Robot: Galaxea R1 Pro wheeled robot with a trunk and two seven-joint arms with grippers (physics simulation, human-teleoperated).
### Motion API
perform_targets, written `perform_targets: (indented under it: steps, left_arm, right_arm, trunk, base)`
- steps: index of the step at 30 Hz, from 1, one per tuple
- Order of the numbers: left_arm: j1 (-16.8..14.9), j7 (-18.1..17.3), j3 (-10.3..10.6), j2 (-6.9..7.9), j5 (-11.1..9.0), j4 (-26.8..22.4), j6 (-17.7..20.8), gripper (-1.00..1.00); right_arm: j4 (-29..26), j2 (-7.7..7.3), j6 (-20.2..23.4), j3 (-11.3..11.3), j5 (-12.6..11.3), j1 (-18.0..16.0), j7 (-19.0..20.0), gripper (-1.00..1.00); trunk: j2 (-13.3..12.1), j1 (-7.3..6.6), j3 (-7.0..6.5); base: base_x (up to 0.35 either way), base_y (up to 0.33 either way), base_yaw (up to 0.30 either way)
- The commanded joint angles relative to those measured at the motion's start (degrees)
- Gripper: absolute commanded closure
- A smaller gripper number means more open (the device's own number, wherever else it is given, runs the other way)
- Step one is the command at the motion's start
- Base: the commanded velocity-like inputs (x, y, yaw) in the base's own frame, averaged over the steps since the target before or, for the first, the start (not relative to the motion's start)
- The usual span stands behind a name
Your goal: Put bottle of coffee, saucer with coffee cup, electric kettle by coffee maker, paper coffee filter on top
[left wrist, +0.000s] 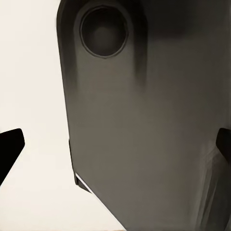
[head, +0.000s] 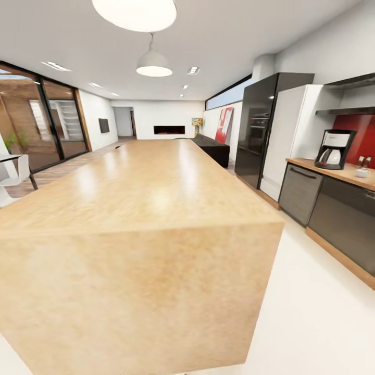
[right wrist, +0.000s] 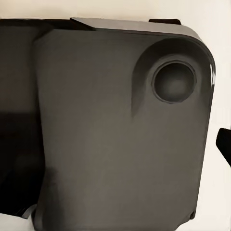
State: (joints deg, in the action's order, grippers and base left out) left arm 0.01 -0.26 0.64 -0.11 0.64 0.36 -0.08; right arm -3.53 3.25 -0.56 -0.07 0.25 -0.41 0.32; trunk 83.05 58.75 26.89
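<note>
The coffee maker (head: 335, 149) stood upright on the kitchen countertop (head: 333, 171) at the right of the head view, its long axis vertical, its carafe side turned toward the room and slightly toward the camera. The white-looking carafe sat low in its front, under the pale filter band. It stood near the counter's left end, beside the tall white cabinet (head: 289, 135). Further right on the same worktop, close beside the machine, lay a small pale item with 2 little upright things behind it (head: 363, 167); they were too small to name. Above, 2 dark shelves (head: 348, 96) ran along the red wall panel (head: 362, 136). Grey cabinet fronts (head: 323, 205) sat under the worktop.

The large pale wooden island (head: 135, 219) took up most of the head view, its long axis running away toward the far wall with the lit fireplace (head: 169, 130).

The wrist views gave what the head view did not: the robot's own dark base (left wrist: 144, 134) above a pale floor, with a round recess (left wrist: 104, 32) in it. In the left wrist view, 2 black fingertips (left wrist: 10, 147) showed at opposite edges, spread wide with nothing between them. In the right wrist view the same dark base (right wrist: 110, 125) appeared, and only 1 black fingertip (right wrist: 224, 144) at the edge, so I could not tell how that gripper stood.
</note>
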Motion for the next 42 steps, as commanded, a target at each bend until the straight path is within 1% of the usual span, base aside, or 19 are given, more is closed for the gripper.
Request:
perform_targets:
  steps: [1,9,13,26,32,42]
  left_arm:
    - [-0.01,-0.02,0.05,0.01,0.06,-0.01,-0.01,-1.00]
    - [-0.01,-0.01,0.06,0.00,0.07,-0.01,-0.01,-1.00]
    - [-0.01,-0.04,0.06,0.01,0.07,-0.01,-0.01,-1.00]
    - [-0.01,-0.01,-0.02,0.13,0.05,-0.09,-0.01,-1.00]
    - [-0.10,-0.05,-0.11,0.37,-0.02,-0.12,-0.01,-1.00]
    - [-0.10,-0.09,-0.03,0.33,0.02,-0.18,-0.01,-1.00]
  right_arm:
    - [0.02,0.00,-0.06,-0.02,0.03,-0.03,0.03,-1.00]
    - [0.01,0.00,-0.06,-0.07,0.01,-0.03,0.03,-1.00]
    - [0.01,0.00,-0.06,-0.06,0.01,-0.03,0.03,-1.00]
    - [-0.07,-0.15,-0.14,-0.18,-0.07,-0.03,0.03,-1.00]
    - [-0.04,-0.68,-2.23,-0.19,-0.02,-0.03,0.10,-1.00]
    - [0.01,-0.78,-2.75,-0.19,0.00,-0.03,0.12,-1.00]
  trunk:
    - [0.03,-0.03,0.04]
    - [0.03,-0.03,0.04]
    - [0.03,-0.03,0.04]
    - [0.03,-0.03,0.04]
    - [0.03,-0.03,0.04]
    - [0.03,-0.03,0.04]
  base:
    - [-0.257,0.000,-0.266]
    - [-0.311,0.000,-0.266]
    - [-0.172,0.000,-0.266]
    - [-0.016,0.000,-0.266]
    - [0.000,0.000,-0.266]
    - [0.000,0.000,-0.266]
